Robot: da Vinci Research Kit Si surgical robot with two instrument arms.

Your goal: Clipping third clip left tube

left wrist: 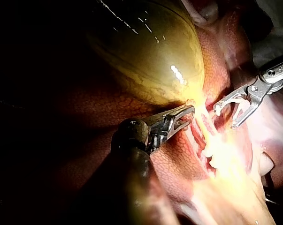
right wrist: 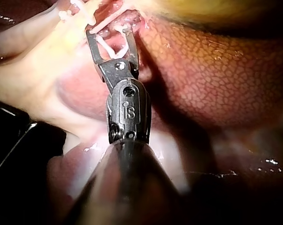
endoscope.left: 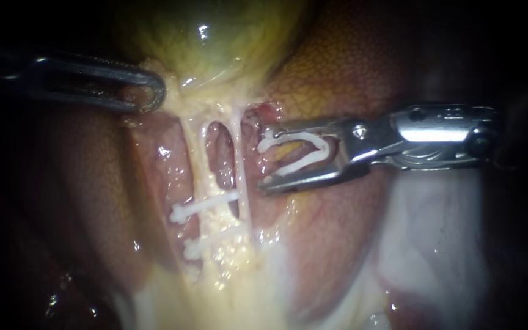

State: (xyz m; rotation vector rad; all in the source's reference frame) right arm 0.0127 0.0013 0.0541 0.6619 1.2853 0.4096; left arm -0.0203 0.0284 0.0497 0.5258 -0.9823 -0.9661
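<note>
The liver [endoscope.left: 349,79] fills most of the endoscope view, red-brown and mottled, around the yellow-green gallbladder [endoscope.left: 209,36] at the top centre of the frame.

The right instrument [endoscope.left: 263,159] comes in from the right edge at mid-height, its shaft lying almost level. Its tool stands wide apart. Each jaw carries one leg of the open clip [endoscope.left: 294,135], so the tool holds that clip from two sides.

The left instrument [endoscope.left: 154,91] enters from the upper left. Its tool is clamped together on the pale tissue at the neck of the gallbladder; the left wrist view shows the same grip.

Below the neck, two pale tubes run down the centre of the frame with a narrow window between them. The left tube [endoscope.left: 195,159] has its long axis nearly vertical and leans slightly to the right as it descends. The right tube [endoscope.left: 240,159] runs just beside it.

The open clip is a white V whose long axis lies nearly level. Its mouth points toward the left of the frame, at the tubes. It sits just to the right of the right tube, and neither tube lies between its legs.

Two closed white clips cross the left tube in the lower centre. The upper clip [endoscope.left: 206,205] and the lower clip [endoscope.left: 212,239] both tilt up to the right, and their right ends reach the right tube.
</note>
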